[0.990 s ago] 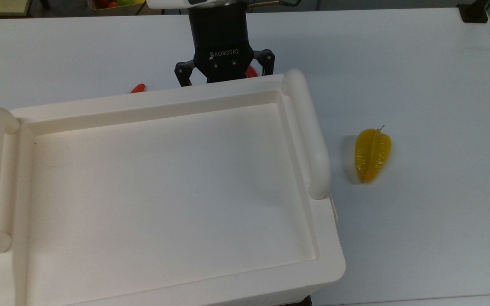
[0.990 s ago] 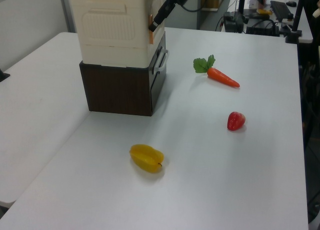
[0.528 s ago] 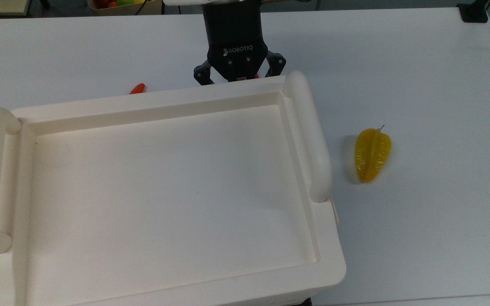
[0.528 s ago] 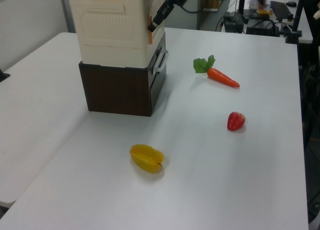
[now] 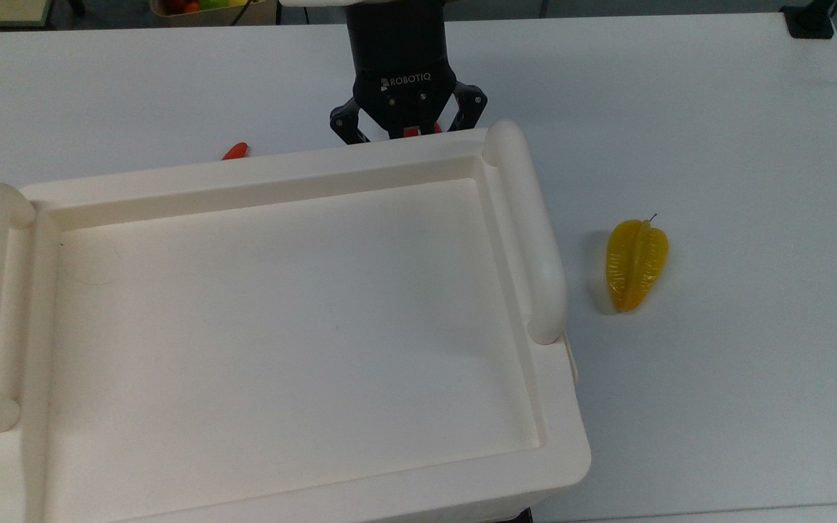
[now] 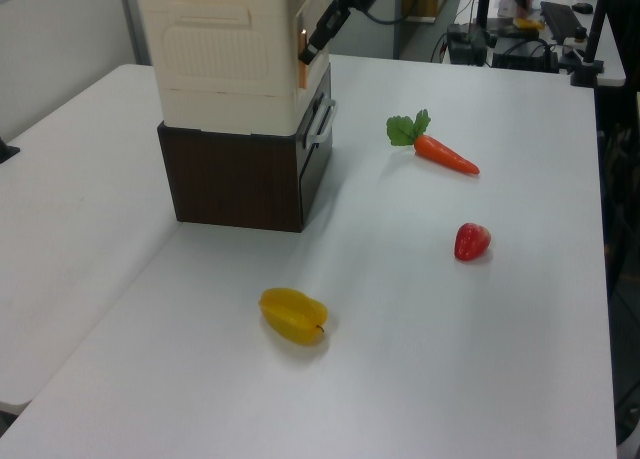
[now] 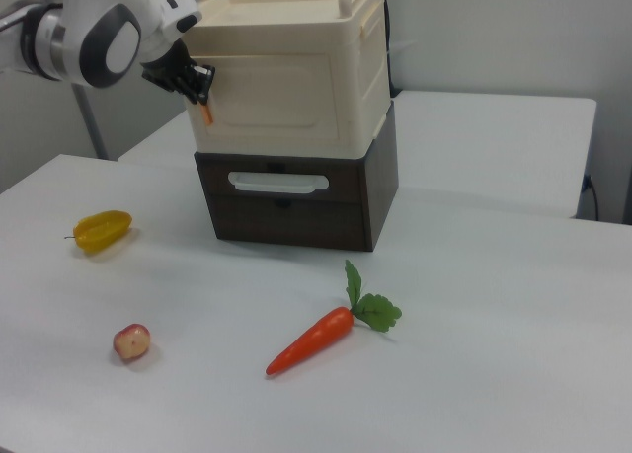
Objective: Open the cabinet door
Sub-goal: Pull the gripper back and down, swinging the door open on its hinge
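Hand (image 7: 200, 90) at upper corner of cream cabinet, by right view's left edge of cabinet door (image 7: 275, 105). Cannot tell what fingers are doing; small orange tab (image 7: 206, 114) sits right at them. Door lies to right view's right of hand, flat on cabinet front, long axis horizontal. Looks shut; pull outward from this edge probably swings it.

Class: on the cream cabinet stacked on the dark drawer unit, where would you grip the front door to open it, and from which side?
Probably by the small orange tab on the cabinet door, at its edge on the right view's left. The panel sits flat and flush, so the tab looks like the only protruding part. Approach from the front at that corner, where the gripper is.
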Motion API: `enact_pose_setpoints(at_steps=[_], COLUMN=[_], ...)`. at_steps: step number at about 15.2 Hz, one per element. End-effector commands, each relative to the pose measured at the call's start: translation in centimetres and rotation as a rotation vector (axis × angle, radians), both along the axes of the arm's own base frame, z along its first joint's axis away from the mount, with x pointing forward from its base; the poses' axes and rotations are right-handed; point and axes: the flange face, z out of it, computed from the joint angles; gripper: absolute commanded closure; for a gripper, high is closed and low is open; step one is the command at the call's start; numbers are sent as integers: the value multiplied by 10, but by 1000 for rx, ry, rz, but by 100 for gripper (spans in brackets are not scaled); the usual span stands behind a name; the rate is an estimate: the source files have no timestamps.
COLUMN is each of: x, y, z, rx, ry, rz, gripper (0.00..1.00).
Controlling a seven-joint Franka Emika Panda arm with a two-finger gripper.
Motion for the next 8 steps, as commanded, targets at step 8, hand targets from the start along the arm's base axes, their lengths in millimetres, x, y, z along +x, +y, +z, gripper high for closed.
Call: enact_pose_setpoints(at_steps=[8], x=[-53], y=[-68], z=[-3], rx=[-44], ry=[426], rz=[11], gripper=[75])
